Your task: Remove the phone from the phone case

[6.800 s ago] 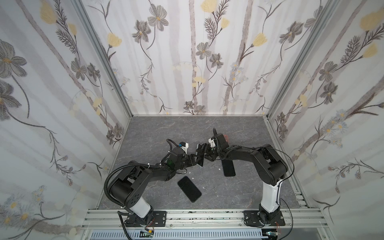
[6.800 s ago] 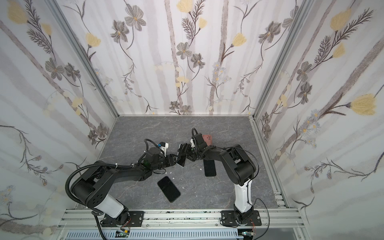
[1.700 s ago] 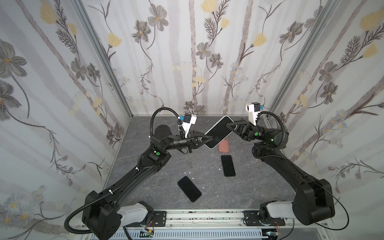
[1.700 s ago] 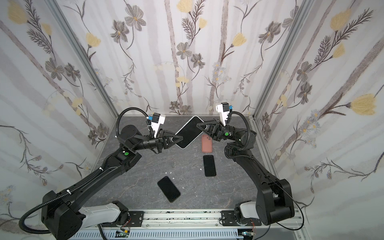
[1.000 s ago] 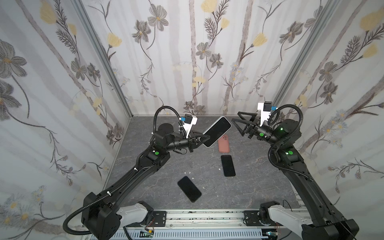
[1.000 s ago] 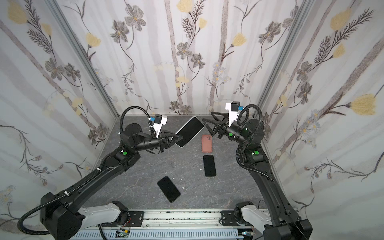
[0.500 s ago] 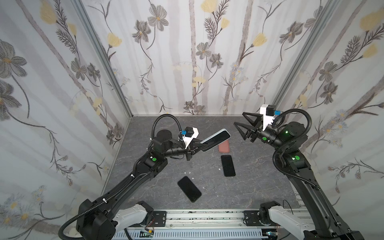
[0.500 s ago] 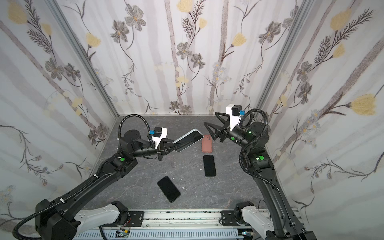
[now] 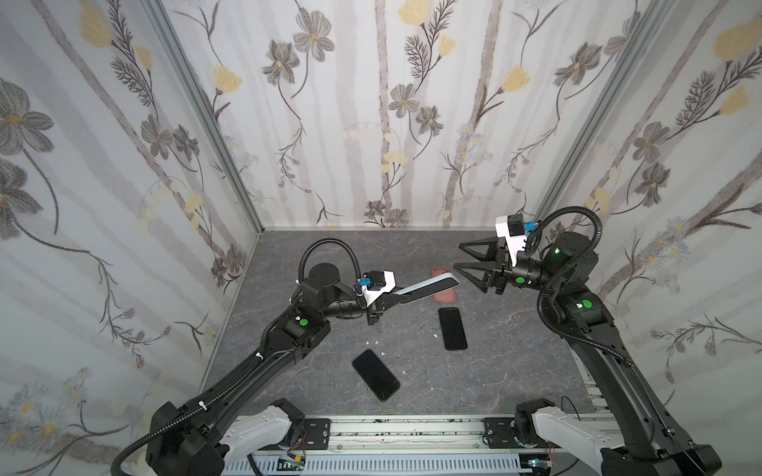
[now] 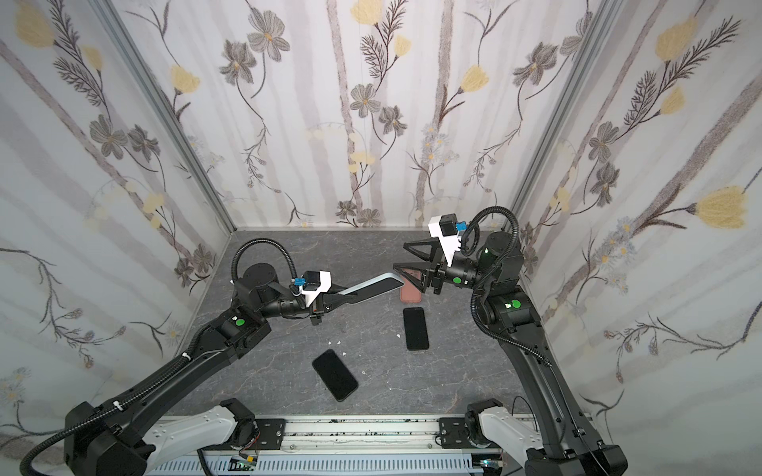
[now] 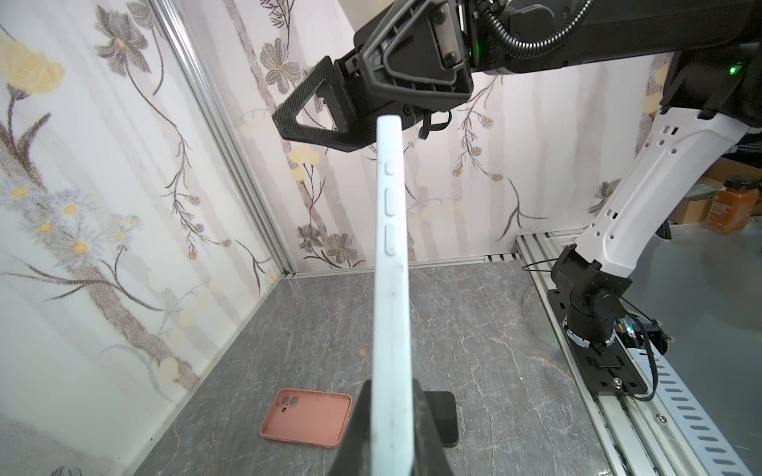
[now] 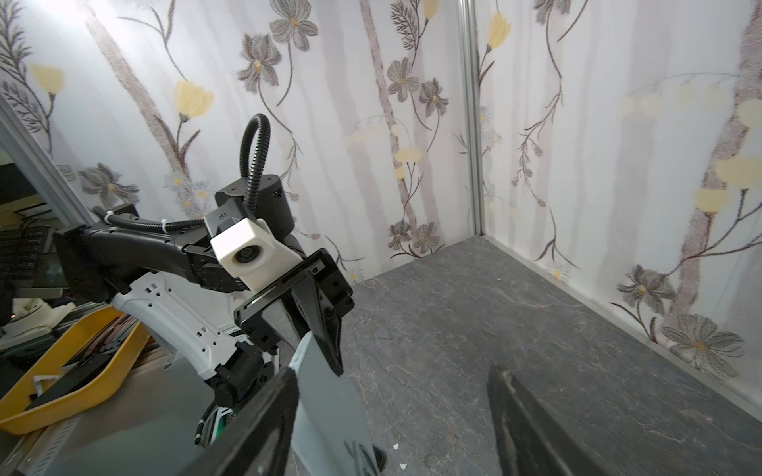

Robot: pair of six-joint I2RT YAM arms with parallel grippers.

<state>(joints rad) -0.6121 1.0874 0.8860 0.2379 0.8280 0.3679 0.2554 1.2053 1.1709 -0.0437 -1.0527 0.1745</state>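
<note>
My left gripper (image 9: pixel 396 297) (image 10: pixel 336 300) (image 11: pixel 389 432) is shut on one end of a pale blue phone case (image 9: pixel 424 287) (image 10: pixel 371 290) (image 11: pixel 389 255), held in the air nearly edge-on. The phone shows only as a dark strip (image 9: pixel 437 285) in the case. My right gripper (image 9: pixel 457 256) (image 10: pixel 400 256) (image 12: pixel 391 383) is open at the case's far end. In the right wrist view the case's back (image 12: pixel 325 395) lies close beside one finger (image 12: pixel 280 395); I cannot tell whether they touch.
An empty pink case (image 9: pixel 443 294) (image 11: pixel 307 418) lies on the grey table under the held one. Two bare black phones (image 9: pixel 452 328) (image 9: pixel 375 374) lie nearer the front, with small white crumbs (image 9: pixel 373 342) between. Patterned walls enclose three sides.
My left gripper has lowered the case and turned it from face-up to nearly edge-on. The right gripper, which let go earlier, has come back beside the case's far end with its jaws slightly narrower.
</note>
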